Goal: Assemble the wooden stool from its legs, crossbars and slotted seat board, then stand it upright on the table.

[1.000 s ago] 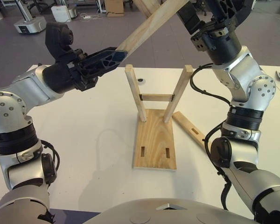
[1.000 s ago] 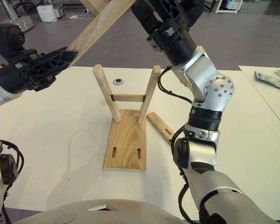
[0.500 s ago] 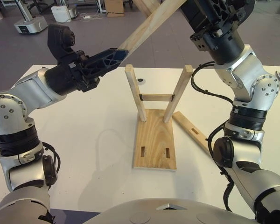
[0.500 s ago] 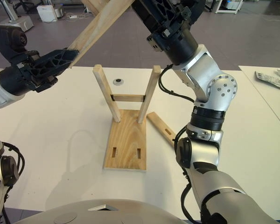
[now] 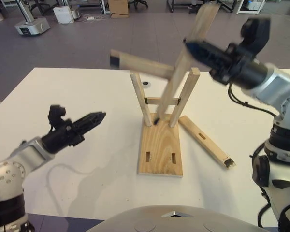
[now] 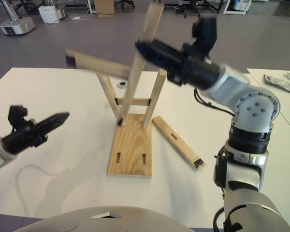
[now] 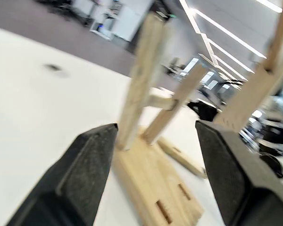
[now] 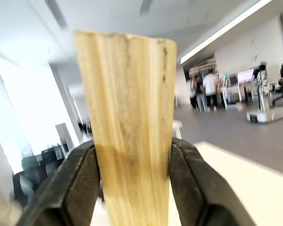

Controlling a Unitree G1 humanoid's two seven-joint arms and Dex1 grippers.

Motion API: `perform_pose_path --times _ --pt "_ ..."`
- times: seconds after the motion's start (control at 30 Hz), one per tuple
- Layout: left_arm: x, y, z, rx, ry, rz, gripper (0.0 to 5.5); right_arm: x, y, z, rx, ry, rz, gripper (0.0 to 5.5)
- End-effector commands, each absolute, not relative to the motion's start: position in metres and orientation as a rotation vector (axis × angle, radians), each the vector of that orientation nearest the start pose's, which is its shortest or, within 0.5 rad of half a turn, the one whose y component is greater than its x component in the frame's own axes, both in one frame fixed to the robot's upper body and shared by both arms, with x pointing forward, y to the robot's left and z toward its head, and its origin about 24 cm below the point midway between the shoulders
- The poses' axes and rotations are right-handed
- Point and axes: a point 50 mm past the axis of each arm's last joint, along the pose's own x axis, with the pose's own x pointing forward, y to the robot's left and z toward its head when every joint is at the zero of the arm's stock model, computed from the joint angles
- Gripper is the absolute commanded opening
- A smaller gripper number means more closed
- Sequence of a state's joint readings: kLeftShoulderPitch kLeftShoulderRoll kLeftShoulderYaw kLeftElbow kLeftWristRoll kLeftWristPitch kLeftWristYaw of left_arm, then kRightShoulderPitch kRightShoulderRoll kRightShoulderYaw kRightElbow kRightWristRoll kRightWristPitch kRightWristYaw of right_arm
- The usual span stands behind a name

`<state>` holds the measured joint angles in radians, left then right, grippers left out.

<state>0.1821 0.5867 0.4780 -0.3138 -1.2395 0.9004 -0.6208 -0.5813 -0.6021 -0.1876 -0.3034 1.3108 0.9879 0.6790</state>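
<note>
The slotted seat board [image 5: 160,145] lies flat on the white table [image 5: 87,92]. Two legs [image 5: 141,96] stand in its far end, joined by a crossbar [image 5: 162,101]. My right gripper [image 5: 191,48] is shut on a third leg [image 8: 132,108] that slants down, with its lower end in the air above the board. Another wooden piece [image 5: 140,64] sticks out from that leg toward the left. My left gripper [image 5: 100,116] is open and holds nothing, low over the table left of the board; its fingers [image 7: 85,174] frame the standing legs.
A loose slotted leg [image 5: 204,140] lies on the table right of the board. A small dark round disc [image 5: 145,83] sits behind the legs. A second table with a flat packet [image 6: 279,80] stands at the right.
My left gripper let go of the wooden piece and dropped low over the table. My right gripper swung down, bringing the leg's lower end above the seat board, still in the air.
</note>
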Motion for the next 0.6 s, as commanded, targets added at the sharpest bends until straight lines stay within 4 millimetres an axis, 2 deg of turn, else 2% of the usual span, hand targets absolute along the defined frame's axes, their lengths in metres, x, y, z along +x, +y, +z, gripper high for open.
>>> perform_pose_path --times 0.03,0.27,0.43,0.6 --pt "0.180 0.252 0.092 -0.656 0.274 -0.563 3.04 0.234 -0.154 0.222 0.247 0.073 1.438 2.05" --pt "0.170 0.255 0.073 -0.664 0.290 -0.475 3.04 0.220 -0.163 0.203 0.239 0.056 1.443 2.05" --pt "0.182 0.258 0.079 -0.622 0.306 -0.523 3.04 0.226 -0.161 0.184 0.244 0.042 1.392 2.05" --pt "0.186 0.259 0.081 -0.609 0.319 -0.559 3.04 0.230 -0.163 0.174 0.217 0.054 1.382 2.05"
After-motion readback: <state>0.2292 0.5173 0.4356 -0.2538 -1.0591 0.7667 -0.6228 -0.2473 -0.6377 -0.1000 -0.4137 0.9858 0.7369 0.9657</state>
